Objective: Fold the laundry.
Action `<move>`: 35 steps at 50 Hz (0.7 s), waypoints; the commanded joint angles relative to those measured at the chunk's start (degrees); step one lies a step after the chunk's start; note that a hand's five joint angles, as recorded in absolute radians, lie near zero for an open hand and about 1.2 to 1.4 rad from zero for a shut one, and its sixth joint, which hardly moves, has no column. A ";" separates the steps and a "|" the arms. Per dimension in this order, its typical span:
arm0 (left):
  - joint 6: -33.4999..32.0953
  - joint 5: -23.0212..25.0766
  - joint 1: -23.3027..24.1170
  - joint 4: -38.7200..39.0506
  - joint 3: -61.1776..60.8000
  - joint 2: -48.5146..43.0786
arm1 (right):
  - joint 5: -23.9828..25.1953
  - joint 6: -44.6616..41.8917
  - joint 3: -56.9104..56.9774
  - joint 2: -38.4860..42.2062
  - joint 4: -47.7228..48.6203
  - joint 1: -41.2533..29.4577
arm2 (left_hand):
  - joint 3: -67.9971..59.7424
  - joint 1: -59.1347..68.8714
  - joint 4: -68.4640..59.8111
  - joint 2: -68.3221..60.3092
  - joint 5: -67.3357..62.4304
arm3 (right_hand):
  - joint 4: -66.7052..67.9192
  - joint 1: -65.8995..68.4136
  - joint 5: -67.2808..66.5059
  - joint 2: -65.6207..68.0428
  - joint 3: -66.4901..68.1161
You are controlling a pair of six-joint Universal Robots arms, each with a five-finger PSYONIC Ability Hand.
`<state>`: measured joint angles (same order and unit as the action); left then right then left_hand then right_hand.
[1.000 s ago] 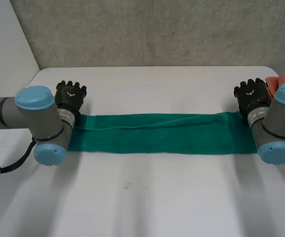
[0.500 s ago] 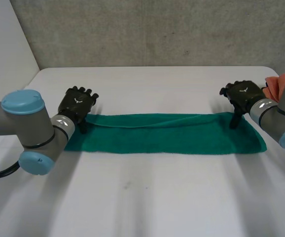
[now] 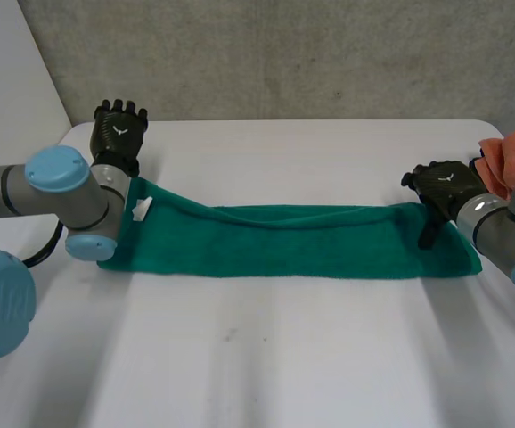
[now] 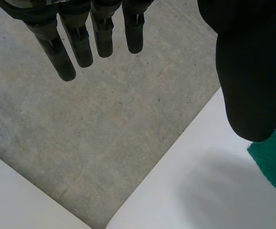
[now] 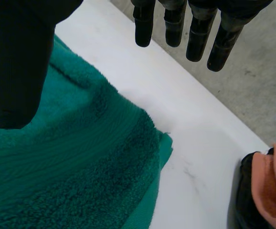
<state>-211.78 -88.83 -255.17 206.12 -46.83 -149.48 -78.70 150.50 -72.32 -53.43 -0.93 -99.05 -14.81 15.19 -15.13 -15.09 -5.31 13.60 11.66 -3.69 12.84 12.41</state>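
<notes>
A long green towel (image 3: 302, 241) lies folded into a strip across the white table (image 3: 284, 357). My left hand (image 3: 119, 134) is open and raised past the towel's far left corner. That corner is lifted against the left wrist and shows a white tag (image 3: 142, 208). In the left wrist view the fingers (image 4: 76, 43) are straight, and a bit of towel (image 4: 274, 160) lies beside the thumb. My right hand (image 3: 445, 183) is open at the towel's far right corner, its thumb pointing down onto the cloth. In the right wrist view the thumb (image 5: 14, 57) hangs over the towel (image 5: 71, 162).
An orange cloth (image 3: 505, 156) lies at the table's right edge, just beyond my right hand, and appears again as orange cloth (image 5: 271, 181) past the towel's corner. The grey wall (image 3: 284, 53) stands behind the table's far edge.
My left hand has risen and swung toward the far left, and the towel's far left corner has come up with the arm. My right hand has shifted slightly left over its corner.
</notes>
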 commanded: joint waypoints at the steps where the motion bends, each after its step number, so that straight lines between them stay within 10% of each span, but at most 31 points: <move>1: 0.32 0.06 0.99 0.08 -14.42 10.60 | 0.66 -0.03 -7.65 -4.66 1.28 0.52 | -0.45 0.07 -0.13 -0.17 0.05 | -3.60 -1.66 3.69 -2.84 -2.41; 15: 1.64 7.79 5.91 -0.72 -27.97 16.24 | 3.56 -0.21 -13.99 -7.57 2.68 2.72 | 0.56 -0.94 0.88 0.84 1.06 | 0.02 1.96 0.07 0.78 1.21; 35: 5.68 13.85 11.01 -0.89 -9.60 2.09 | 2.94 -0.03 -16.09 -5.63 4.44 2.45 | -1.79 1.41 -1.47 -1.51 -1.29 | -0.15 1.79 0.24 0.61 1.04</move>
<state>-206.88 -78.11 -244.73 205.73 -61.47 -143.92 -75.83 150.56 -86.58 -58.86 2.66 -96.91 -14.61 14.99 -14.55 -14.62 -4.10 13.61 11.66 -3.69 12.85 12.41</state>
